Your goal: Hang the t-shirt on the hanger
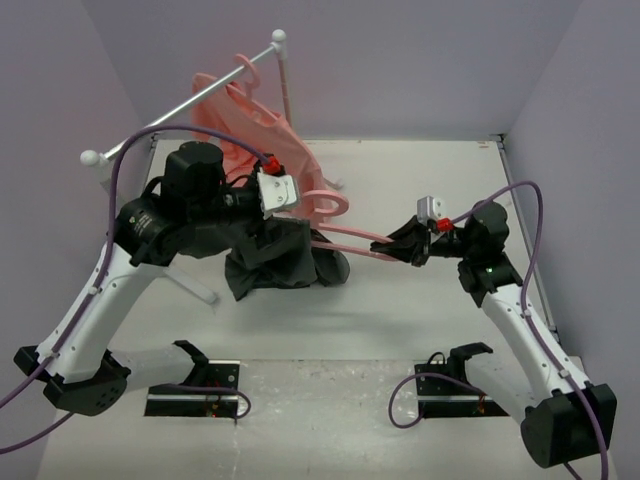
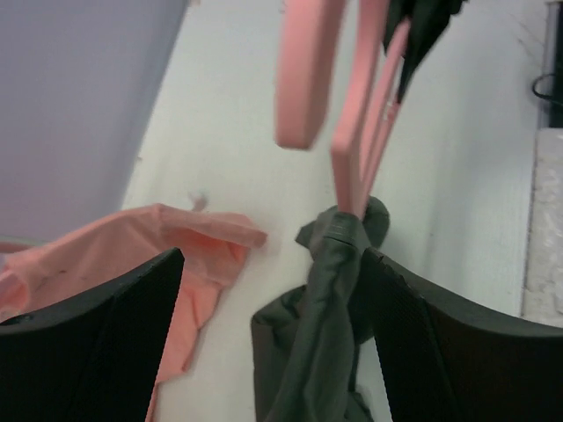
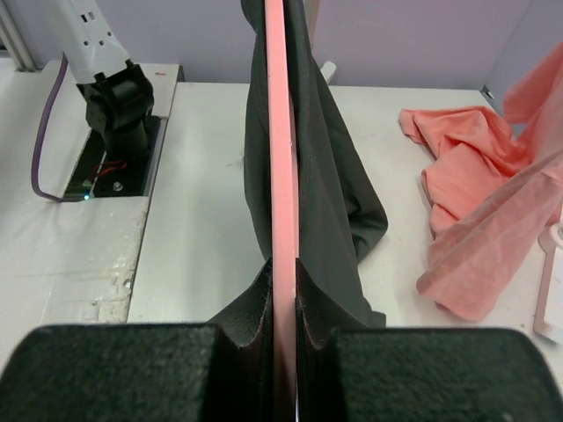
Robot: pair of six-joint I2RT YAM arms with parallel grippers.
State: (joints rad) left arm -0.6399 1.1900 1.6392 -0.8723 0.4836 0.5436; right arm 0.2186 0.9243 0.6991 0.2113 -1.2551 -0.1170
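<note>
Your right gripper [image 3: 283,294] is squeezed tight on the hanger [image 1: 355,236]. Its long side runs left from there, hook toward the back, far end poked into the bunched t-shirt [image 1: 280,262] hanging above the tabletop [image 1: 420,180]. Your left gripper [image 2: 273,259] is spread wide around that cloth.

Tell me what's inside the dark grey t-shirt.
One end of the pink hanger pokes into the bunched t-shirt. Cloth covers its tip, so how far it reaches inside cannot be seen.
</note>
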